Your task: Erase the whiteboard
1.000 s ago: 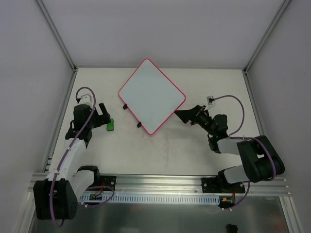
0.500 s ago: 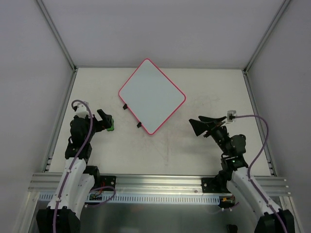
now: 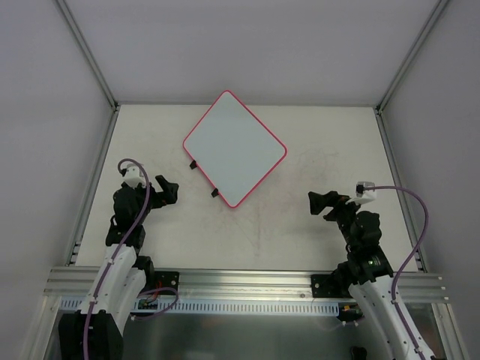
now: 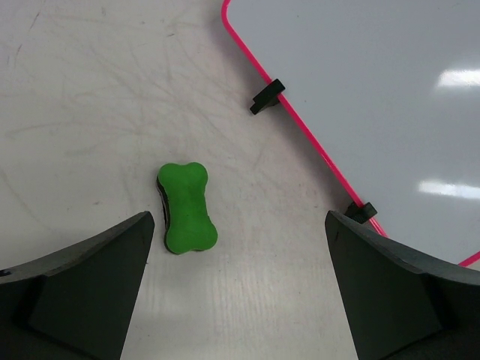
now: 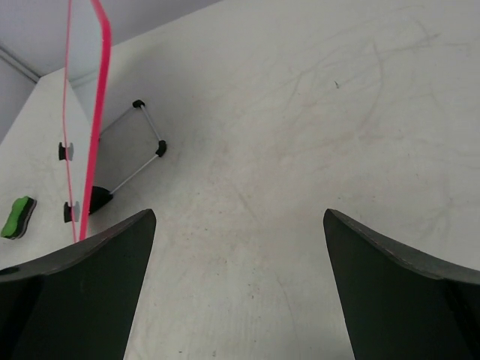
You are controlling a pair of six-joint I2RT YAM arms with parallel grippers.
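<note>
Now left gripper [image 3: 166, 190] shifted, right gripper [image 3: 318, 203] retracted

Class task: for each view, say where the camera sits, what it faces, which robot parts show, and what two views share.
Top external: above and behind the robot, looking down on the table; the left gripper, right gripper and whiteboard show.
Left wrist: on that wrist, looking down past the open left gripper at the green eraser.
Right wrist: on that wrist, low, facing across the table past the open right gripper.
Shared: both wrist views show the green eraser and whiteboard.
</note>
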